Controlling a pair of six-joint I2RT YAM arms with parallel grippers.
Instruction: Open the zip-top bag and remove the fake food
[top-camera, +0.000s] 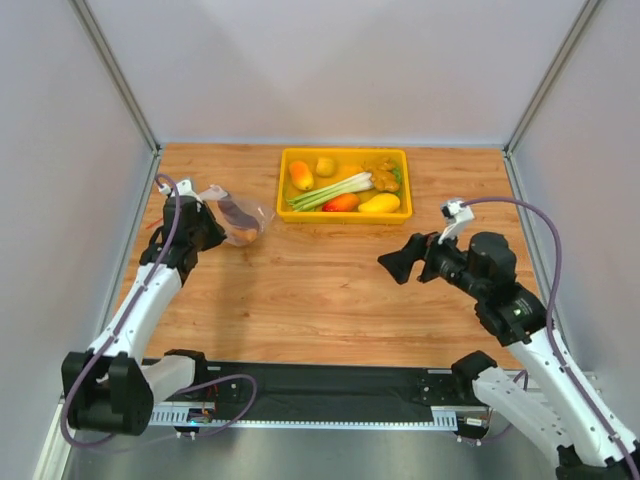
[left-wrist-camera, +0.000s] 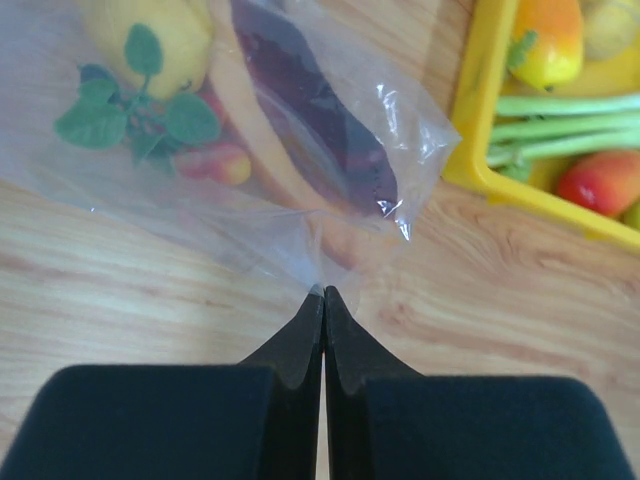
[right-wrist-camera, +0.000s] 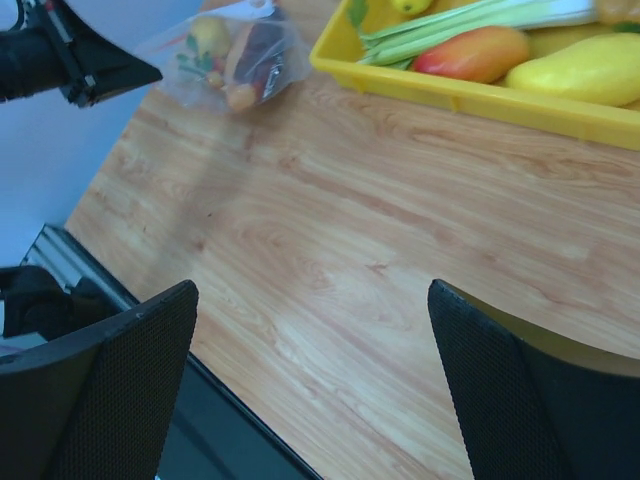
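In the lower right of the overhead view the right gripper (top-camera: 398, 266) hangs over bare worktop (top-camera: 320, 290). Its jaws are spread wide and hold nothing, and it is well apart from everything else. Further up on the left, the left gripper (left-wrist-camera: 323, 292) has its fingers pressed together, pinching a fold of the zip-top bag (left-wrist-camera: 255, 215) at their very tips. The bag is in the upper left of the overhead view, just beyond that gripper and near the tray's left end. Whether its zip is open cannot be told. Through the clear film shows the fake food (left-wrist-camera: 300, 95): a long dark maroon slice (left-wrist-camera: 330, 135), a yellow fruit (left-wrist-camera: 160, 35), green leaves (left-wrist-camera: 130, 110) and a small red-and-yellow bit (left-wrist-camera: 218, 162). At top centre a yellow tray (top-camera: 345, 151) holds a leek (top-camera: 335, 190) among orange, red and yellow pieces.
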